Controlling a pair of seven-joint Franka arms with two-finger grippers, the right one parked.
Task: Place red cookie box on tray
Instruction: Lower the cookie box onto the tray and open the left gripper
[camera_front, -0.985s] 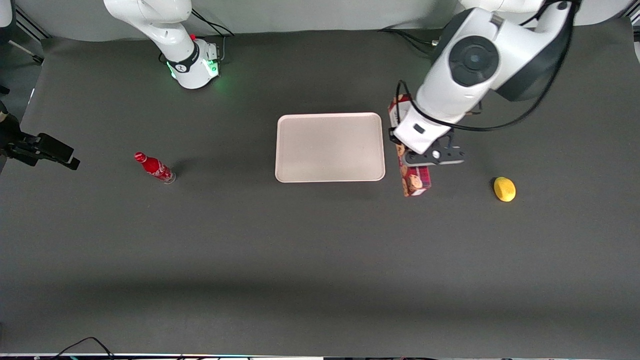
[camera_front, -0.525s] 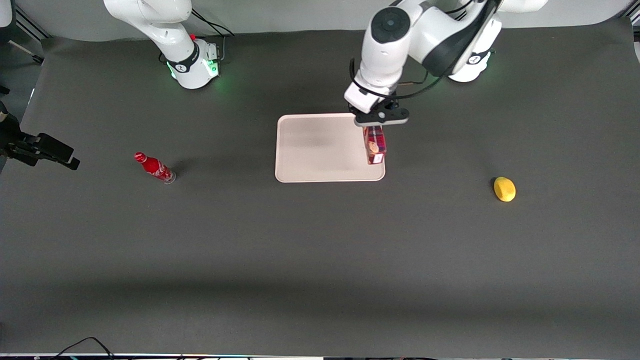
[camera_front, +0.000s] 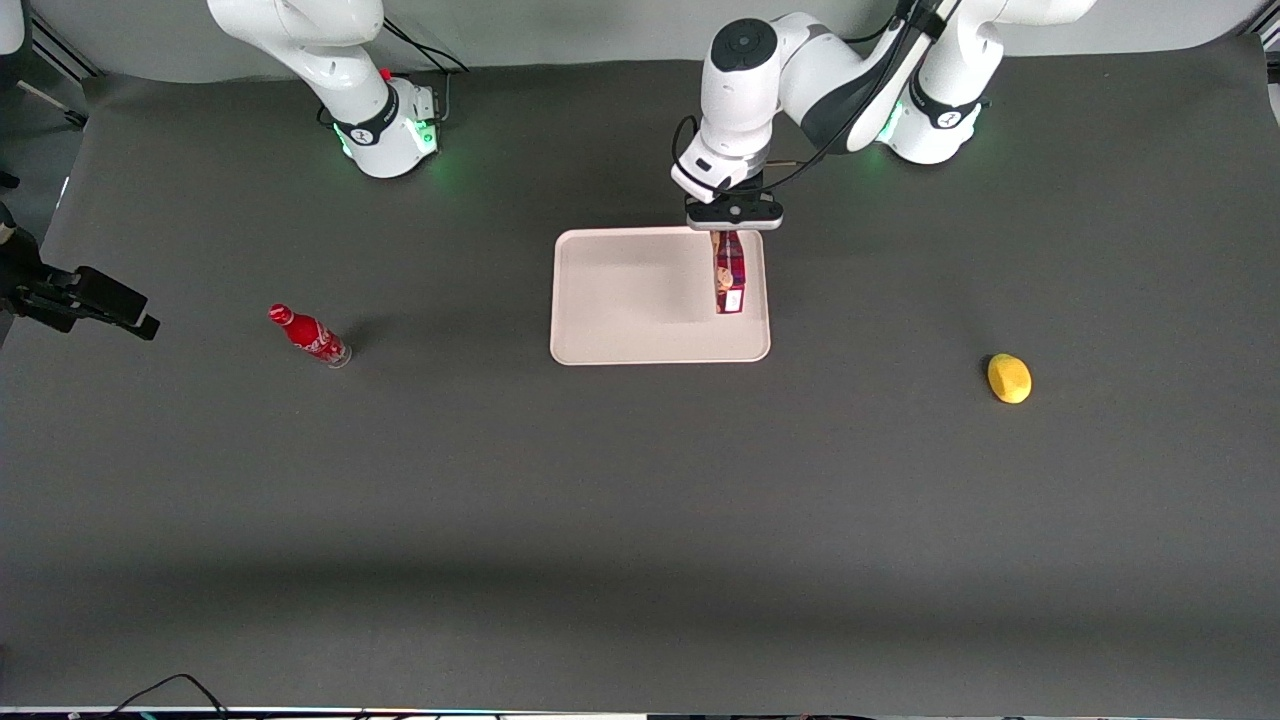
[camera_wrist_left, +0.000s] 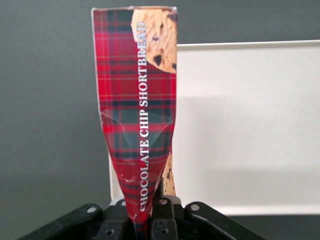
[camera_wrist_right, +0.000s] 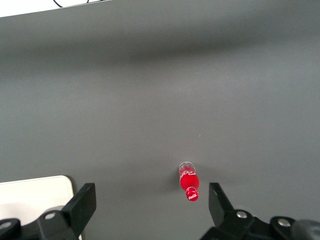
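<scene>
Above the tray's edge nearest the working arm, the red cookie box is held level by the gripper, which is clamped across the middle of it. In the left wrist view the red cookie box, tartan-patterned and lettered "CHOCOLATE CHIP SHORTBREAD", is seen pinched so hard at its middle that the cardboard is creased and narrowed into a wedge. The pale pinkish tray lies flat beneath, and one end of the box appears to hang over its surface, close to the rim; whether it touches the tray cannot be told.

Several risks are judged from this. If the box is let go here, being so close to the rim it could fall partly off the tray. The crushed middle could spring or stick to the fingers on release and drag the box askew.

A small red bottle stands well apart toward the parked arm's end of the table, and a yellow lemon-like fruit lies toward the working arm's end.
</scene>
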